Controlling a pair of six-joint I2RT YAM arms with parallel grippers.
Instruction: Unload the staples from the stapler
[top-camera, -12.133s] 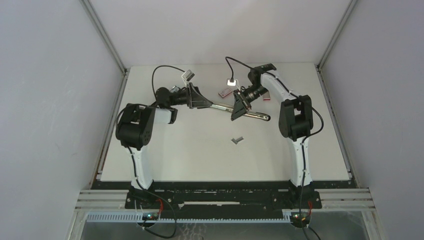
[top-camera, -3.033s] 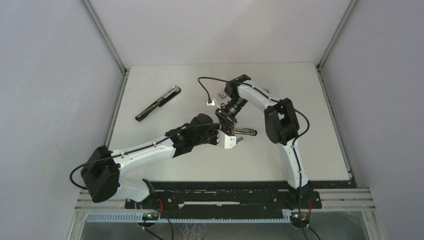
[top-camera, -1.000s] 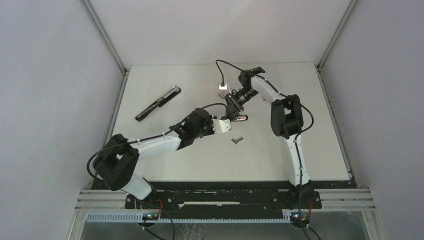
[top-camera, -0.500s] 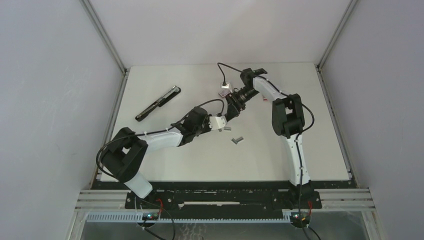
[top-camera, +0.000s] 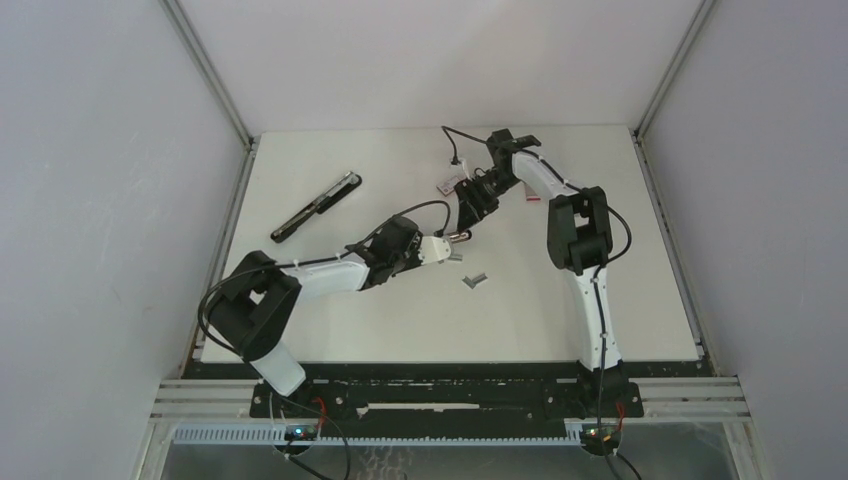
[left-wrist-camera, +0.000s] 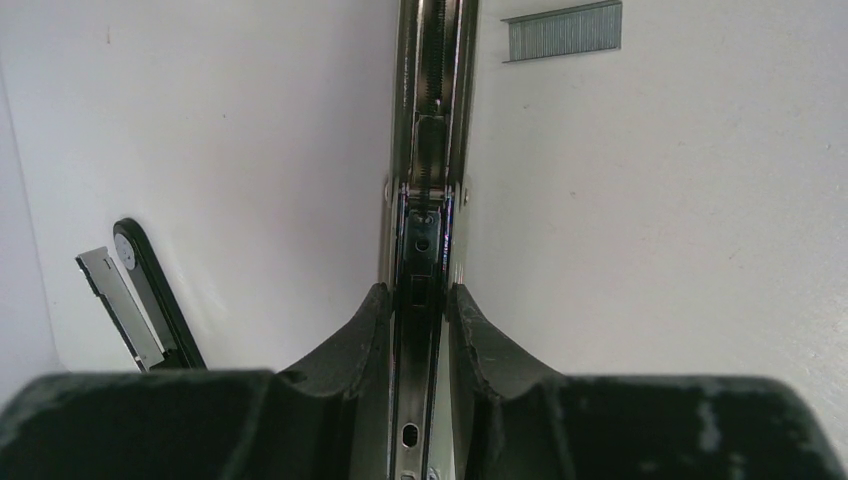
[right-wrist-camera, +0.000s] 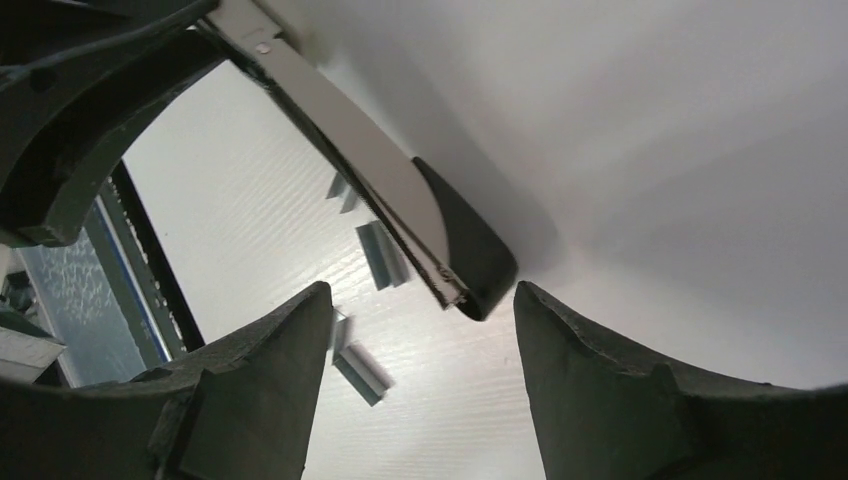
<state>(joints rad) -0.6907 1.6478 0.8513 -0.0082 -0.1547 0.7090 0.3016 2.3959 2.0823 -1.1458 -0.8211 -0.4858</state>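
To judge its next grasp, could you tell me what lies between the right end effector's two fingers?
The stapler's black-tipped end, touching neither finger of the right end effector; the right wrist view shows it.

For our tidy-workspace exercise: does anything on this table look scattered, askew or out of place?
Yes. The staples lie loose on the table in several short strips at different angles. There are two staplers: the left fingers pinch one by its silver channel, while the other, long and black-and-silver, lies slanted at far left.
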